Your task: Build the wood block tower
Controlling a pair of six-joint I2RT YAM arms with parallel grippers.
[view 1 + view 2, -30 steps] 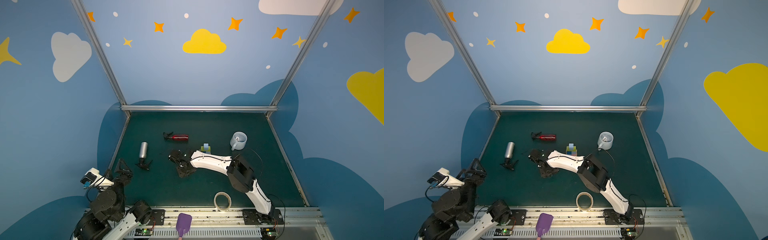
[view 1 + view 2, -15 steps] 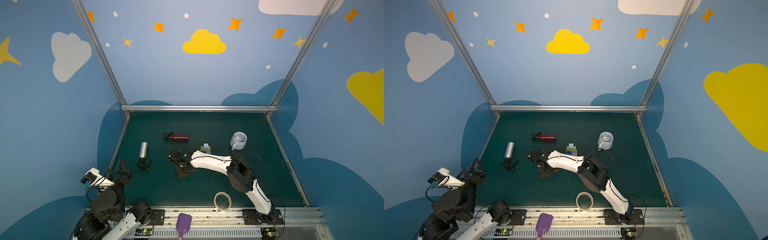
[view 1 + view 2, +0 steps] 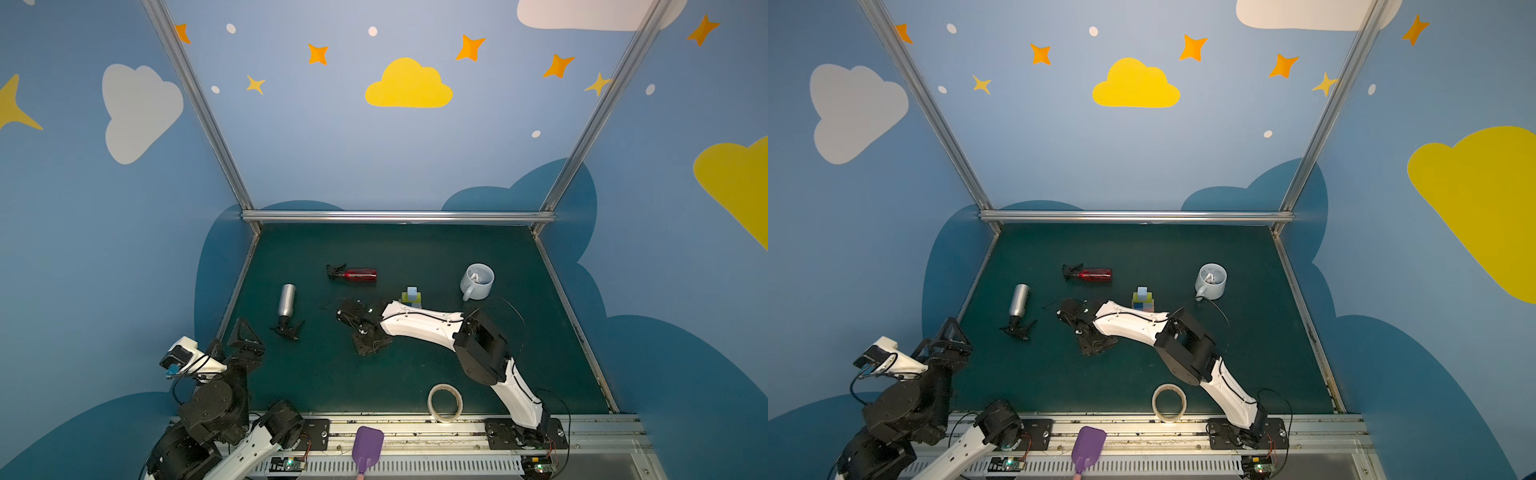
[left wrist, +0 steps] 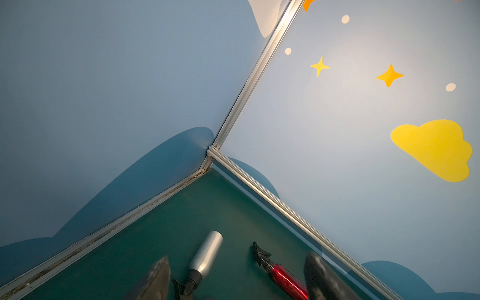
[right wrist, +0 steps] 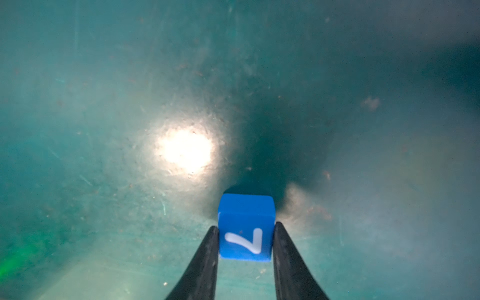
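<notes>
Pinching the 7 cube (image 5: 246,210) against the desk (image 5: 104,104) with my right claw (image 5: 245,230), I am judging the tower (image 3: 411,296) partly built. It is standing nearby, beyond that arm, lacking this cube. My left claw (image 4: 236,259) is hanging spread, empty.

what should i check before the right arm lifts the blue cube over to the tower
1. Grip on the blue cube: ok, the right end effector has its fingers against both sides.
2. Cube off the table: cannot tell.
3. The tower standing: ok, upright in both top views.
4. Tower top free: ok, nothing on its light-blue cube.
5. The right arm clear of the tower: cannot tell, its white link lies right in front and covers the base.
6. The left end effector out of the way: ok, open, empty, at the near left corner.
</notes>
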